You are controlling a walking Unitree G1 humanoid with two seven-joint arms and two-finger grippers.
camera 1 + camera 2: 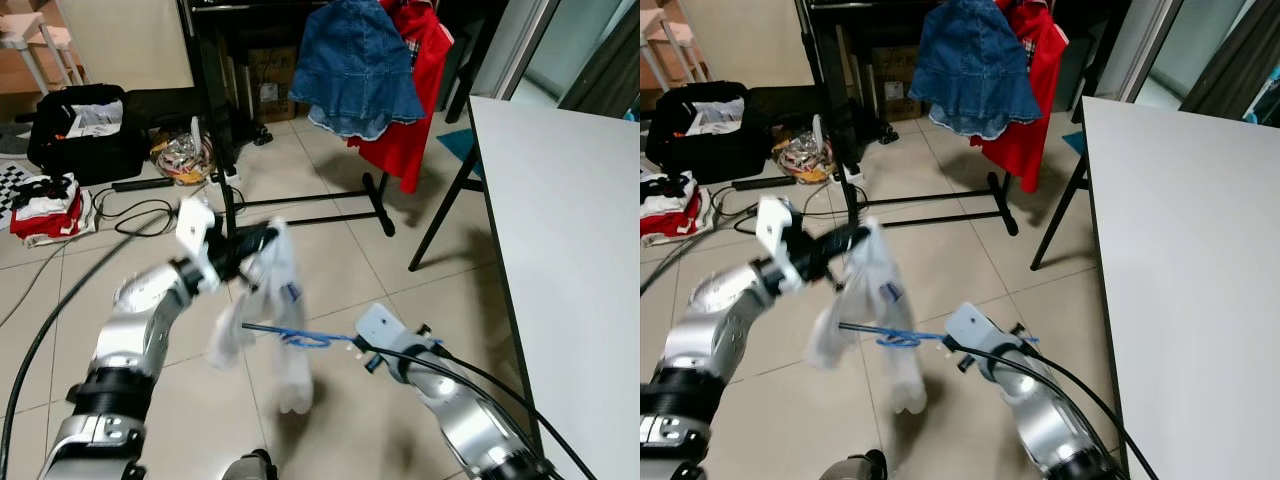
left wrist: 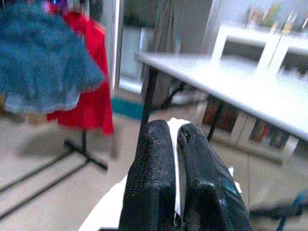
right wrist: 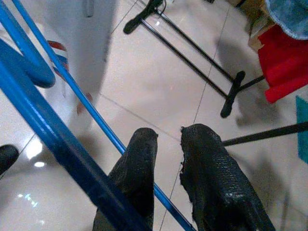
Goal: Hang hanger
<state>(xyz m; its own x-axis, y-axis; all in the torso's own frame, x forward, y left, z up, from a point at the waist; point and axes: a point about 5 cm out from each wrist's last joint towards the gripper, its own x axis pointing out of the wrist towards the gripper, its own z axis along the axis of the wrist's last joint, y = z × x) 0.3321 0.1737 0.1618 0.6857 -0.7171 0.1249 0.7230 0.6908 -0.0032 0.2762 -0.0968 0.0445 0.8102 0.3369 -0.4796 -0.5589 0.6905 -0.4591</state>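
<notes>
— So where is the blue hanger (image 1: 300,336) just now?

— Out in the air above the tiled floor (image 1: 330,250), level, between the two arms. The right hand (image 1: 362,347) has it by one end; in the right wrist view the blue bars (image 3: 57,144) run across the two black fingers (image 3: 132,183), which stand a little apart, so whether they truly pinch it I cannot tell.

— And the white garment (image 1: 275,300)?

— It droops behind the hanger, its top edge pinched in the left hand (image 1: 262,240), fingers pressed together on the cloth (image 2: 174,159). I judge that lift keeps it spread for threading.

— Why face that way?

— The clothes rack (image 1: 300,200) with the denim (image 1: 355,70) and red (image 1: 415,90) pieces stands ahead, well apart, likely the destination.
</notes>
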